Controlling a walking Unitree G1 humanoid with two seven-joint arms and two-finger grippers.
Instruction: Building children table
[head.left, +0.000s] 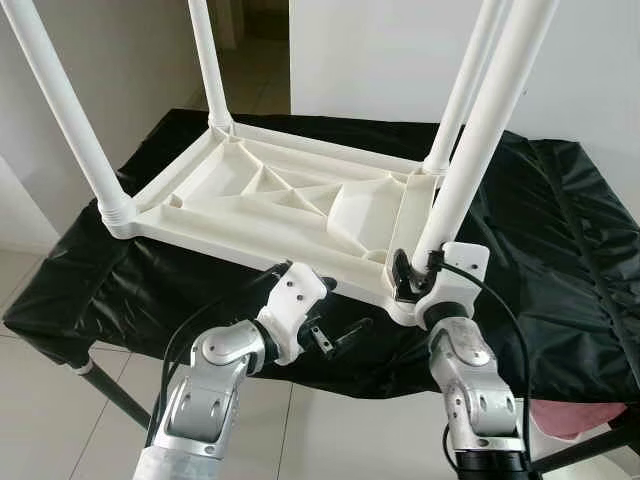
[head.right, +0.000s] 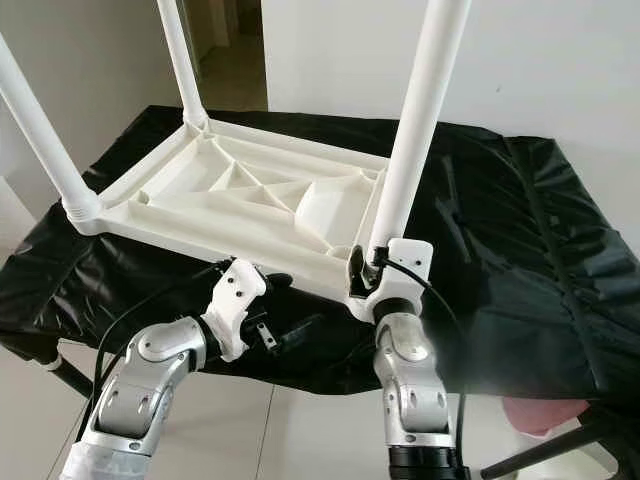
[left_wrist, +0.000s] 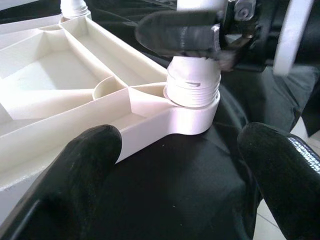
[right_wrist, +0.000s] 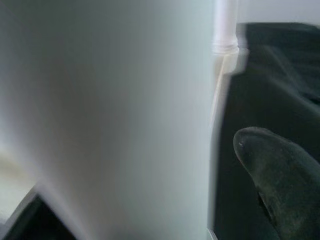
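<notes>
The white plastic children's table (head.left: 290, 200) lies upside down on a bench draped in a black cloth (head.left: 560, 260), its ribbed underside up and four round legs standing in the corner sockets. It looks light and stiff, moulded hollow, with smooth glossy surfaces that could slip under hard fingers. The ribs and the rim give the firmest purchase, while a leg is best taken low, near its threaded collar, where leverage on the socket is least.

The right gripper (head.left: 415, 275) has its fingers open around the near right leg (head.left: 480, 130) just above its socket. In the right wrist view the leg crowds the lens beside one black fingertip (right_wrist: 275, 175). The left gripper (head.left: 340, 338) hovers with fingers spread, holding nothing, just in front of the table's near edge and aimed at that same corner.

The cloth is wrinkled and shiny, so the table may slide on it. Pale walls and a tiled floor (head.left: 60, 430) surround the bench, and a doorway opens behind.
</notes>
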